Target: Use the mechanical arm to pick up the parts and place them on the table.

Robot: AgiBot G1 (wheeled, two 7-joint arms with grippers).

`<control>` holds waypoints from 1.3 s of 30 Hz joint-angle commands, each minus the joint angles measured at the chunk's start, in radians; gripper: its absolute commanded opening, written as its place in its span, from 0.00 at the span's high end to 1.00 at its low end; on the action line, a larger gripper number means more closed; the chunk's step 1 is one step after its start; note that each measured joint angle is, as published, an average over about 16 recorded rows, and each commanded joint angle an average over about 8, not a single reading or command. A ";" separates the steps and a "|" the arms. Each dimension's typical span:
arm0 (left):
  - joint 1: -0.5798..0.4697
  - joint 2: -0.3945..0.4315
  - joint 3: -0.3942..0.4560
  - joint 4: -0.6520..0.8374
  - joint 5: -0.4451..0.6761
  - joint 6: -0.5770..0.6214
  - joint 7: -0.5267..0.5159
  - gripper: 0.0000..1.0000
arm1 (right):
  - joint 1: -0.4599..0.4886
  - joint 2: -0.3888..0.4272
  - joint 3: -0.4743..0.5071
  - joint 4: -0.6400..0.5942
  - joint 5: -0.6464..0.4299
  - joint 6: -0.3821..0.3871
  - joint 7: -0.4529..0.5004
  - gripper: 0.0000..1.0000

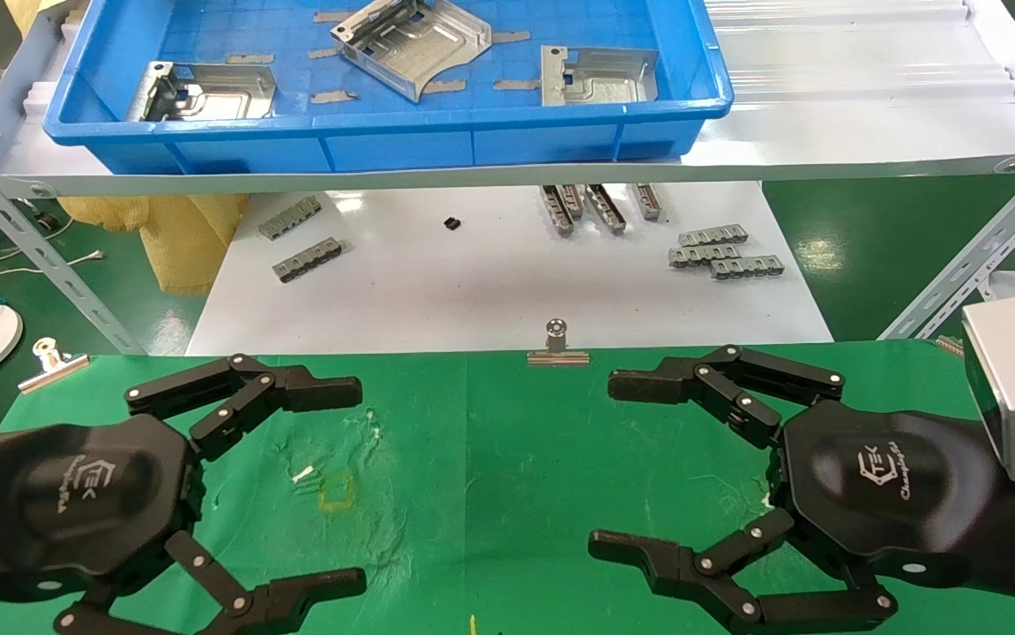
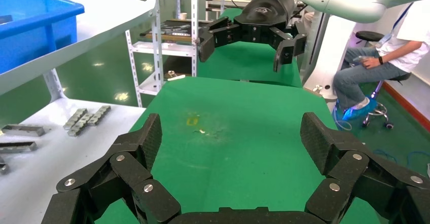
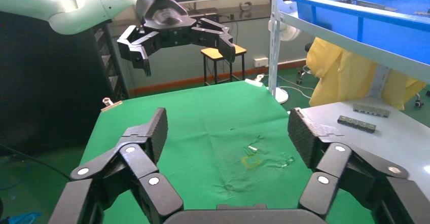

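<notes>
Both grippers, left (image 1: pixel 335 481) and right (image 1: pixel 626 467), are held wide open and empty above the green table (image 1: pixel 489 441). Three metal plates (image 1: pixel 410 44) are seen in the blue tray (image 1: pixel 384 141) (on the shelf).

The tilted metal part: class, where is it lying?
In the head view, the tilted part lies mid-bin in the blue bin, between two flatter parts.

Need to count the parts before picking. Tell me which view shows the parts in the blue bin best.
Head view: three parts lie open to sight in the blue bin. The left wrist view shows the bin's wall and only a bit of one part; the right wrist view glimpses parts edge-on.
</notes>
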 commanded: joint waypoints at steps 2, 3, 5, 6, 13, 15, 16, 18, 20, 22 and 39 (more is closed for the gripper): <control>0.000 0.000 0.000 0.000 0.000 0.000 0.000 0.00 | 0.000 0.000 0.000 0.000 0.000 0.000 0.000 1.00; 0.000 0.000 0.000 0.000 0.000 0.000 0.000 0.00 | 0.000 0.000 0.000 0.000 0.000 0.000 0.000 1.00; 0.000 0.000 0.000 0.000 0.000 0.000 0.000 0.00 | 0.000 0.000 0.000 0.000 0.000 0.000 0.000 1.00; 0.000 0.000 0.000 0.000 0.000 0.000 0.000 0.00 | 0.000 0.000 0.000 0.000 0.000 0.000 0.000 1.00; 0.000 0.000 0.000 0.000 0.000 0.000 0.000 0.00 | 0.000 0.000 0.000 0.000 0.000 0.000 0.000 1.00; 0.000 0.000 0.000 0.000 0.000 0.000 0.000 0.00 | 0.000 0.000 0.000 0.000 0.000 0.000 0.000 1.00; 0.000 0.000 0.000 0.000 0.000 0.000 0.000 0.00 | 0.000 0.000 0.000 0.000 0.000 0.000 0.000 1.00; 0.000 0.000 0.000 0.000 0.000 0.000 0.000 0.00 | 0.000 0.000 0.000 0.000 0.000 0.000 0.000 1.00; 0.000 0.000 0.000 0.000 0.000 0.000 0.000 0.00 | 0.000 0.000 0.000 0.000 0.000 0.000 0.000 1.00; 0.000 0.000 0.000 0.000 0.000 0.000 0.000 0.00 | 0.000 0.000 0.000 0.000 0.000 0.000 0.000 1.00; -0.066 0.025 0.005 0.001 0.017 -0.014 -0.012 0.00 | 0.000 0.000 0.000 0.000 0.000 0.000 0.000 1.00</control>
